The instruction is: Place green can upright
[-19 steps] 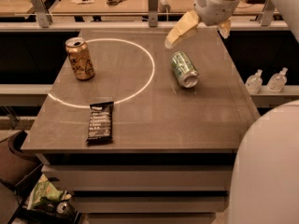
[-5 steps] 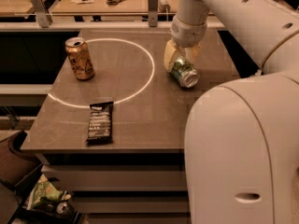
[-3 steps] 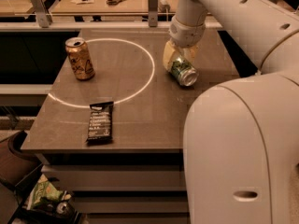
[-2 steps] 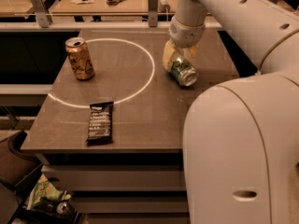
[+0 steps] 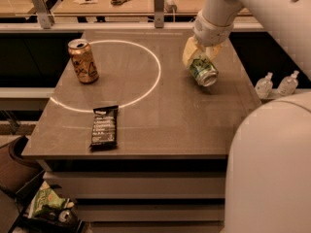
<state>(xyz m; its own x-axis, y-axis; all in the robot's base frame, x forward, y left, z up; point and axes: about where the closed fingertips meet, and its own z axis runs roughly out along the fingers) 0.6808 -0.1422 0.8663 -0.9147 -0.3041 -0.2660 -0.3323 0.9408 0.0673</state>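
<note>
The green can has a green-and-white body and a silver end facing the camera. It is tilted over the right side of the table, with its shadow on the top just below it. My gripper comes down from the upper right. Its yellowish fingers are shut around the can's upper part and hold it slightly off the surface.
A copper-gold can stands upright at the left, inside a white circle line. A black snack packet lies near the front edge. Two small bottles stand beyond the right edge. A rail with posts runs behind.
The gripper, which sat over the lying can, has closed on it and lifted it a little up and to the right. The arm has come down. The other objects have not moved.
</note>
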